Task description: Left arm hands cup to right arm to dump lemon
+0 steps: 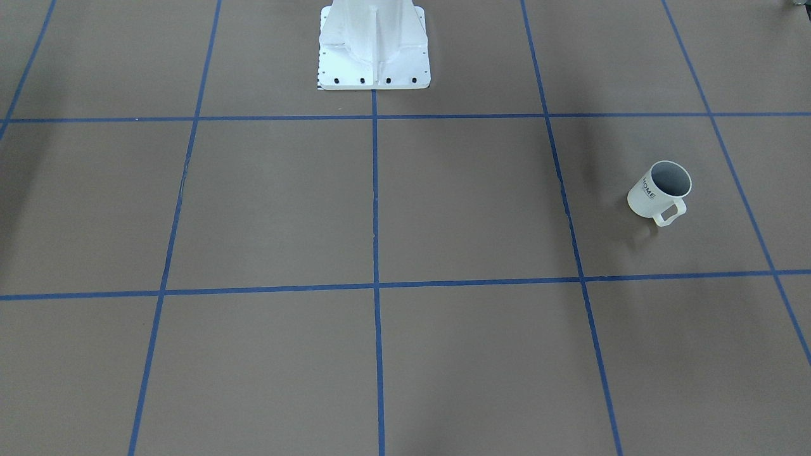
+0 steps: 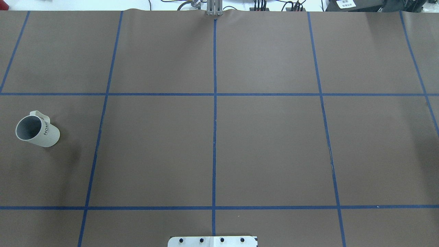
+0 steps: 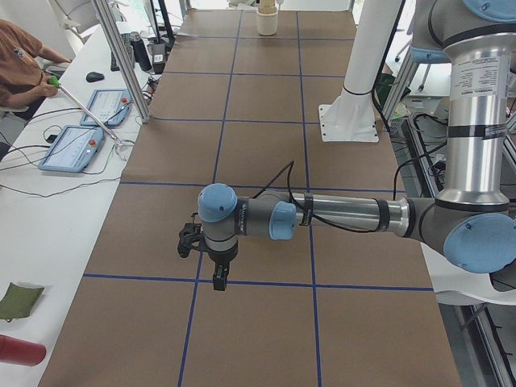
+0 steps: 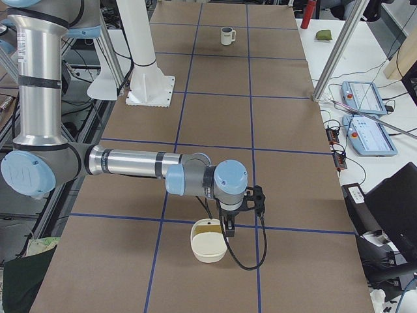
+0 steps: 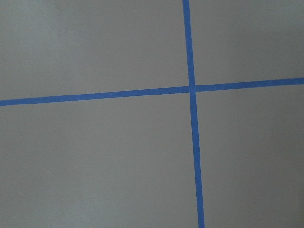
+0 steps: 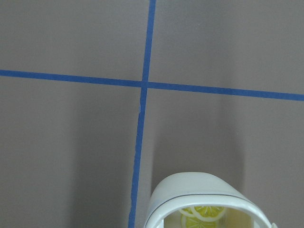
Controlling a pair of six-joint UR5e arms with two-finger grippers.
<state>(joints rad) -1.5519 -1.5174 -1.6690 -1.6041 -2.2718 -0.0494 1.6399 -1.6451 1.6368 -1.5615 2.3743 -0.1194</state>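
The white "HOME" cup (image 1: 646, 193) stands upright on the brown table, on my left side, handle toward the operators. It also shows in the overhead view (image 2: 46, 135) and far off in the exterior right view (image 4: 227, 36). What I see of its inside is grey; its bottom is hidden, and no lemon shows. My left gripper (image 3: 219, 280) points down near a tape crossing; the cup is hidden behind that arm there. My right gripper (image 4: 228, 233) hangs just above a white container (image 4: 208, 246). I cannot tell whether either gripper is open or shut.
The white container (image 6: 199, 194) holds yellow-green slice-like pieces (image 6: 202, 214). The white robot base (image 1: 374, 50) stands at the middle of one table edge. An operator (image 3: 20, 56) and control tablets (image 3: 72, 149) are on a side bench beyond the table edge.
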